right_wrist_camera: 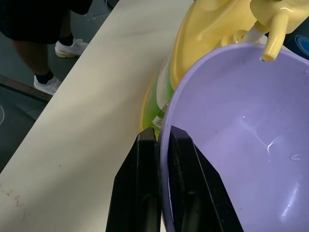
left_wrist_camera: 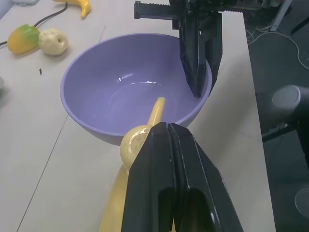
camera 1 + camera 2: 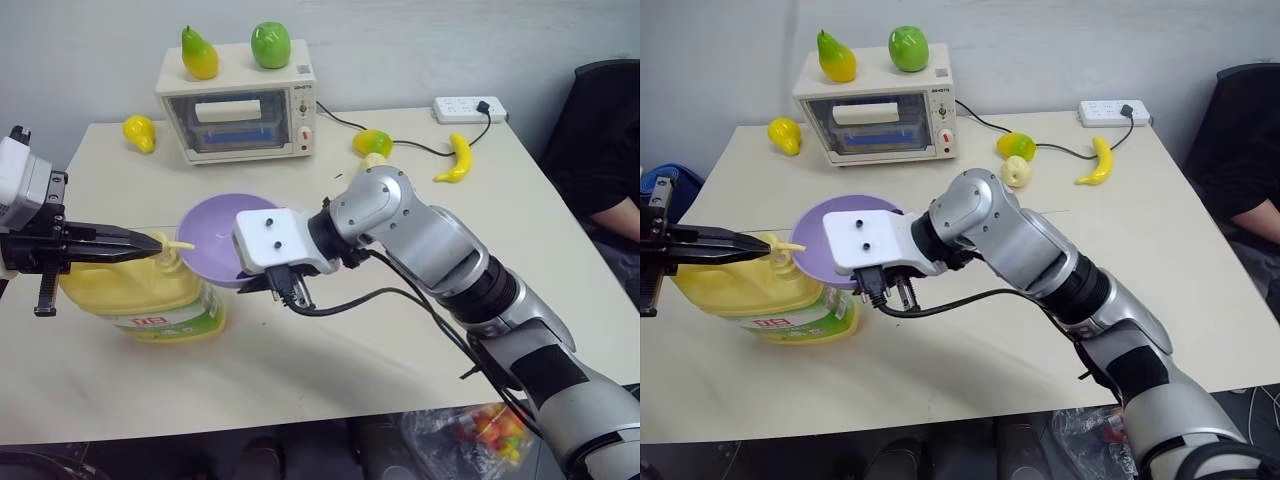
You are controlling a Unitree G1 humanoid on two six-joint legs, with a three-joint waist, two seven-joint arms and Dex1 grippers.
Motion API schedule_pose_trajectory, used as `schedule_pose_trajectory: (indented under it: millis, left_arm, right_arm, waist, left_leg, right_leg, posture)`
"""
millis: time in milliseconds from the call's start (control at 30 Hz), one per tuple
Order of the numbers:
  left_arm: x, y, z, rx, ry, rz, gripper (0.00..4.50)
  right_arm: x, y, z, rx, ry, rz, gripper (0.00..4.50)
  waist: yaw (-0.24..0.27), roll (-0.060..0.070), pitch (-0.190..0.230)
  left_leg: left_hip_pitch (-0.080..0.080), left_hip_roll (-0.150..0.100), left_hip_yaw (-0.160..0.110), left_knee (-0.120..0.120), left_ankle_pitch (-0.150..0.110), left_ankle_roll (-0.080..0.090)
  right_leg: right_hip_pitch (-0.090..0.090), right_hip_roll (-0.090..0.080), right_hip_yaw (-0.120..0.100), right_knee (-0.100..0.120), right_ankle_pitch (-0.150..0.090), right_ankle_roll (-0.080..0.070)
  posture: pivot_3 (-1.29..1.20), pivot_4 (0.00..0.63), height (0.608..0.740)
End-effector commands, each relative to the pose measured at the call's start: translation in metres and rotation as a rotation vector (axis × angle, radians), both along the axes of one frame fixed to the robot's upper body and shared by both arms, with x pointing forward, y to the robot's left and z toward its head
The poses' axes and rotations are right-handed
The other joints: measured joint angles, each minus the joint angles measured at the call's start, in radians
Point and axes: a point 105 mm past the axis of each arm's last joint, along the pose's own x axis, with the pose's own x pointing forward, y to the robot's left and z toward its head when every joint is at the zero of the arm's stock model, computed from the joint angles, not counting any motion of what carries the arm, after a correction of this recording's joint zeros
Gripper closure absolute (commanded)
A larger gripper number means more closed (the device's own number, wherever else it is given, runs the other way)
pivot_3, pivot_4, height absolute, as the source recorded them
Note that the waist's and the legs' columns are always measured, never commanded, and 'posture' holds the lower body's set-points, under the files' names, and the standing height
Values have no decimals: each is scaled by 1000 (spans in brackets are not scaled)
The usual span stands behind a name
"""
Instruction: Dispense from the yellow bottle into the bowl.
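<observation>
The yellow bottle [image 3: 130,292] stands on the table at my left, its label facing the front edge. Its pump spout [image 2: 157,110] reaches over the rim of the lavender bowl [image 2: 120,92]. My left gripper [image 3: 152,243] is shut, its black fingers [image 2: 169,164] pressed together on top of the pump head [image 2: 134,144]. My right gripper [image 1: 161,133] is shut on the bowl's rim, one finger inside and one outside. It holds the bowl [image 3: 210,235] tilted against the bottle, under the spout. The left wrist view shows the right gripper [image 2: 199,89] on the bowl's far rim.
At the back stands a white toaster oven [image 3: 240,112] with a pear and a green apple on top. Toy fruits lie around it: a yellow one [image 3: 140,132], a mango [image 3: 372,142], a banana [image 3: 458,158]. A power strip [image 3: 468,108] and its cable lie at the back right. A person [image 3: 605,150] sits at the right.
</observation>
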Motion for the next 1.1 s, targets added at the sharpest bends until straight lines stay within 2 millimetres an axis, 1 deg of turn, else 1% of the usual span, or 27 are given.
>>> schedule_pose_trajectory:
  millis: [33, 233, 300, 367, 533, 633, 733, 867, 1000, 1100]
  left_arm:
    - [7, 8, -24, 20, 103, 62, 4483]
    - [9, 4, -3, -56, 65, 53, 4483]
    - [8, 1, 16, -130, 44, 44, 4483]
    - [7, 0, 29, -165, 29, 35, 4483]
    - [5, 3, 37, -154, 25, 43, 4483]
    - [5, 8, 29, -106, 43, 53, 4483]
    - [0, 11, 19, -69, 87, 49, 4483]
    - [-2, 13, 10, -4, 100, 48, 4483]
    - [2, 16, -4, 52, 99, 57, 4483]
    - [5, 16, -9, 62, 96, 60, 4483]
  right_arm:
    - [-9, 3, 7, 13, -14, 42, 4500]
    - [-9, 3, 5, 4, -10, 49, 4500]
    - [-9, 4, 4, 3, -11, 50, 4500]
    - [-9, 4, 4, 3, -12, 50, 4500]
    - [-9, 4, 4, 5, -11, 51, 4500]
    - [-9, 5, 3, 7, -11, 51, 4500]
    - [-9, 5, 3, 6, -13, 52, 4500]
    - [-9, 5, 3, 4, -20, 55, 4500]
    - [-10, 6, 4, 7, -20, 59, 4500]
    - [-10, 6, 4, 6, -17, 60, 4500]
  waist:
    - [0, 0, 0]
    - [1, 0, 0]
    - [1, 0, 0]
    - [1, 0, 0]
    - [-2, 0, 0]
    - [-2, 0, 0]
    - [-2, 0, 0]
    - [-1, 0, 0]
    - [-1, 0, 0]
    - [0, 0, 0]
  left_leg:
    - [0, 0, 0, 0, 0, 0]
    - [0, 0, 0, 0, 0, 0]
    - [0, 0, 0, 0, 0, 0]
    - [-2, 0, -1, 0, 0, 0]
    - [-10, 0, -2, 1, 0, 0]
    - [-13, 0, -2, 1, 1, -2]
    - [-13, 0, 0, 0, 1, -2]
    - [-13, 0, 0, 0, 1, -2]
    - [-12, 0, 0, 0, 0, 0]
    - [-10, 0, 0, 0, -1, 1]
  right_leg:
    - [0, 0, 0, 0, 0, 0]
    - [0, 0, 0, 0, 0, 0]
    - [0, 0, 0, 0, 0, 0]
    - [-1, 0, -1, 0, 0, 0]
    - [-7, 0, -3, 0, 0, 0]
    - [-9, 0, -3, -2, 0, 0]
    - [-10, -1, -4, -3, 0, 0]
    - [-11, -1, -4, -3, 0, 0]
    - [-10, -2, -4, -2, 0, 0]
    - [-9, -1, -3, -2, 0, 0]
  posture:
    - [0, 150, 740]
    - [0, 150, 740]
    - [0, 150, 740]
    - [0, 150, 740]
    - [0, 150, 740]
    - [0, 150, 740]
    - [0, 150, 740]
    - [0, 150, 740]
    - [0, 150, 740]
    - [0, 150, 740]
